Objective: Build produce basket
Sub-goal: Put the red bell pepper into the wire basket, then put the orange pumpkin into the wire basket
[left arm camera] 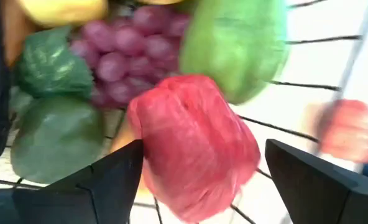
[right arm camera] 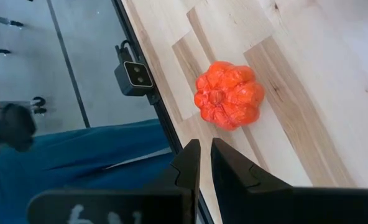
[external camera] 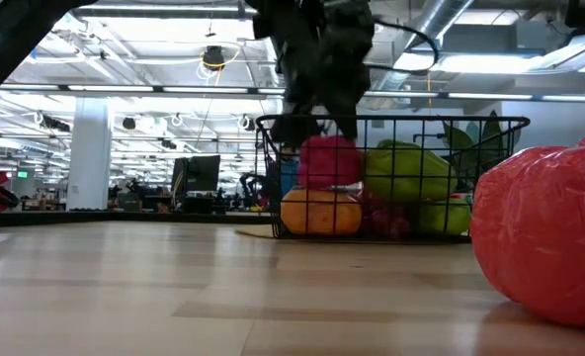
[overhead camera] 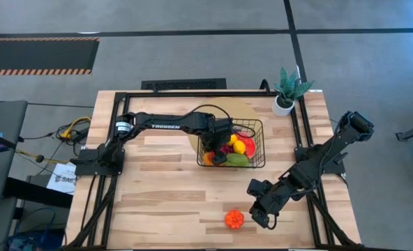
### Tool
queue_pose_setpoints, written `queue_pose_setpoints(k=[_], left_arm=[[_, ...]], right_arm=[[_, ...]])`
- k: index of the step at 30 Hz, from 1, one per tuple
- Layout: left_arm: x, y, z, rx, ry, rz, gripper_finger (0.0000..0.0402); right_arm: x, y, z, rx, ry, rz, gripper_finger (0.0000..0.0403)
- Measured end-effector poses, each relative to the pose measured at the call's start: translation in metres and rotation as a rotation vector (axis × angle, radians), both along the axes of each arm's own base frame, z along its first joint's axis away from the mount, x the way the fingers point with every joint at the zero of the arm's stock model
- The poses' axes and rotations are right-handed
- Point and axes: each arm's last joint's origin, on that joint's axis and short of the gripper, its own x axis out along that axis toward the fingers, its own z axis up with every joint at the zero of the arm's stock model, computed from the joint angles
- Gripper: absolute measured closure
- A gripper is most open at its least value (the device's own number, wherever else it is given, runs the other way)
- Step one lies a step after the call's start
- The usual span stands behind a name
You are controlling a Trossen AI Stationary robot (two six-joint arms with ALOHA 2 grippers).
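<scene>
left gripper (overhead camera: 220, 143) sits over the basket (overhead camera: 257, 124), fingers spread wide, holding nothing; a red pepper (left arm camera: 193, 146) lies between them on the produce. right gripper (overhead camera: 262, 209), nearly closed and empty, hovers near an orange pepper (overhead camera: 234, 219) on the table (overhead camera: 164, 195).

1. Basket (overhead camera: 257, 125): black wire grid.
2. Pepper (left arm camera: 193, 146) in basket: red, faint crinkled sheen.
3. Grapes (left arm camera: 125, 53): purple.
4. Avocados (left arm camera: 56, 140): dark green, bumpy texture; another green piece (left arm camera: 234, 46) is lighter, yellow-green.
5. Lemon (overhead camera: 239, 147): yellow.
6. Orange (external camera: 319, 212) at basket's bottom: orange-yellow.
7. Loose pepper (right arm camera: 229, 95) on table: bright orange-red, lobed.
8. Table (overhead camera: 164, 195): pale wood, planks in light & tan tones, black frame.
9. Mat (overhead camera: 238, 110): tan.
10. Plant (overhead camera: 289, 85): teal-green leaves, white pot.
11. Arms: black.
</scene>
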Motion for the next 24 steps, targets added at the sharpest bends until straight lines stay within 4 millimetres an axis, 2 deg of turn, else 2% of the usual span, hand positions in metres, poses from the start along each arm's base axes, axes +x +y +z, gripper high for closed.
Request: queue_pose_setpoints(k=[4, 7, 13, 15, 17, 21, 24], left_arm=[[0.0, -0.009, 0.019, -0.103, -0.007, -0.04, 0.0088], [0.005, -0.018, 0.046, -0.101, -0.095, -0.075, 0.0088], [0.006, -0.028, 0.112, 0.106, -0.288, -0.072, 0.0088], [-0.003, -0.028, 0.132, 0.221, -0.294, -0.037, 0.0088], [-0.014, -0.028, 0.142, 0.299, -0.302, 0.004, 0.0088], [-0.042, -0.036, 0.164, 0.306, -0.274, 0.046, 0.0088], [-0.058, -0.055, 0.18, 0.314, -0.298, 0.065, 0.0088]], right_arm=[[-0.001, 0.0, -0.001, -0.017, 0.011, 0.033, 0.034], [-0.002, -0.001, -0.002, -0.055, -0.001, 0.081, 0.034], [0.003, -0.001, -0.007, -0.087, -0.003, 0.091, 0.034], [0.002, -0.002, -0.01, -0.097, 0.019, 0.094, 0.034], [0.005, -0.001, -0.01, -0.079, 0.017, 0.1, 0.034], [0.002, 0.005, -0.015, -0.053, 0.058, 0.156, 0.034], [0.002, 0.01, -0.017, -0.027, 0.077, 0.192, 0.034]])
